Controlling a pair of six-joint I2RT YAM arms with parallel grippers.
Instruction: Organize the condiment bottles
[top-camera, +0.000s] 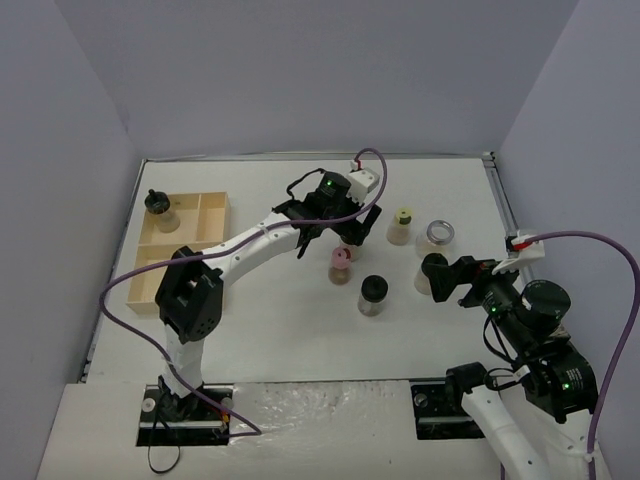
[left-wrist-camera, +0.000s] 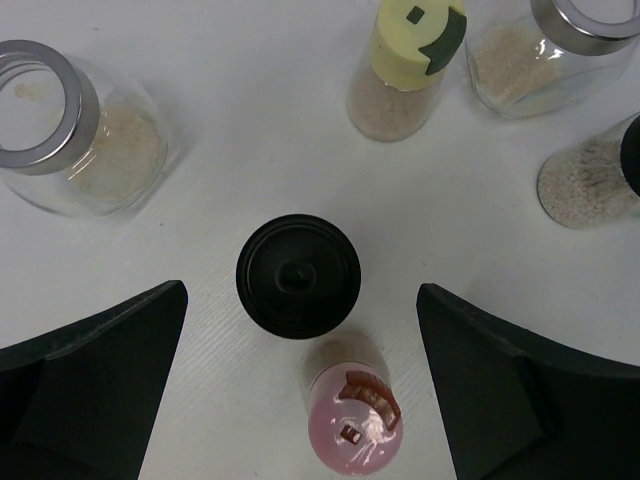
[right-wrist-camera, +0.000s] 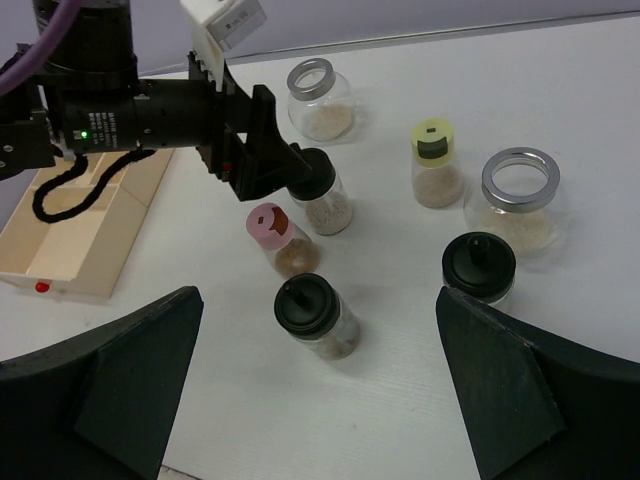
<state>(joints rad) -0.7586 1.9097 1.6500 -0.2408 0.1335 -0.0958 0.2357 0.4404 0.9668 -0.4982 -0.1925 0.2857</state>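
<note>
**Left pincer straddles a black-capped jar; seven jars on the table, one in the tray**

Obs. 1: the left gripper is out over the middle of the white table, jaws spread wide. In its wrist view the black fingers stand on either side of a small clear jar with tan contents and a round black cap. A gap shows on both sides, so there is no contact.

Obs. 2: the pink-capped jar stands upright just beside that jar, on the side nearer the arm bases.

Obs. 3: the right gripper is also spread and holds nothing. It is over the right part of the table, high up and well clear of a second black-capped jar.

Obs. 4: a third black-capped jar stands near the pink one, toward the near edge.

Obs. 5: the yellow-green-capped jar and a wider jar with a silvery clear lid stand side by side to the right. The second silvery-lidded jar is farther back.

Obs. 6: the fourth black-capped jar stands in the far-left compartment of the pale wooden compartment tray, which sits at the table's left.
</note>
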